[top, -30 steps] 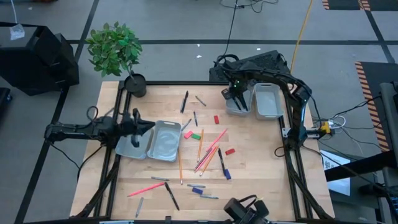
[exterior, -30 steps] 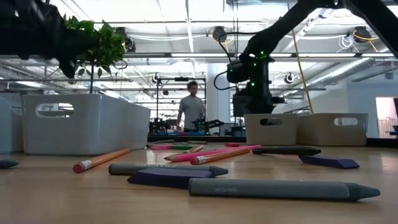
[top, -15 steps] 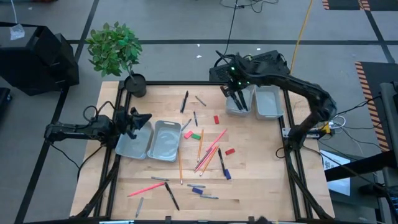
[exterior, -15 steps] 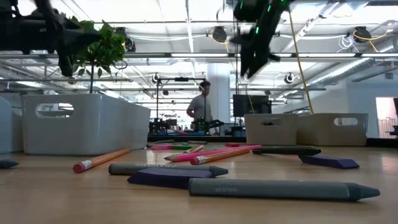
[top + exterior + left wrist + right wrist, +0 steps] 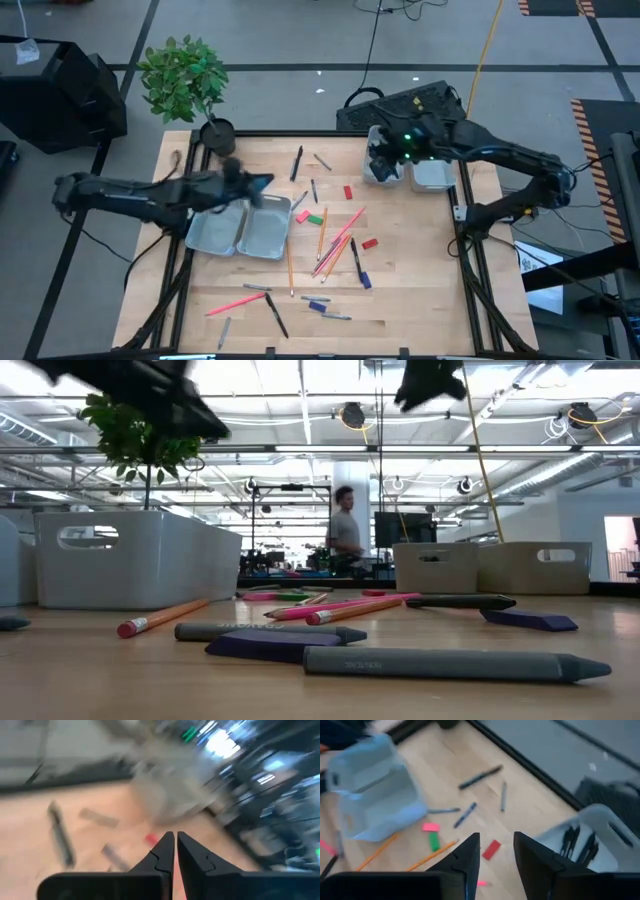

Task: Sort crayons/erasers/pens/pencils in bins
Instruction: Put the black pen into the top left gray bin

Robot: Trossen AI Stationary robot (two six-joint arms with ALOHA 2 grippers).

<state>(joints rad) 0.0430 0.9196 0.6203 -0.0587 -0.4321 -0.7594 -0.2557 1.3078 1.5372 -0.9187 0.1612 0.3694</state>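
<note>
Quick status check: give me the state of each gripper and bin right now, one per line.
left gripper: shut, empty, above the table by the left bins.
right gripper: open, empty, raised near the right bins.
left bins: upright, look empty.
right bins: upright; the one nearer the table's middle holds black pens.
red eraser: loose on the table.

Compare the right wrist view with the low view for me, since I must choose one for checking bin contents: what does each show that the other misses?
Only the right wrist view looks down into a bin and shows black pens lying inside it, with the right gripper open above the table. Only the low view shows a person in the room behind, a plant, and a grey crayon close to the camera. Both show grey bins, the wooden table, and orange pencils.
</note>
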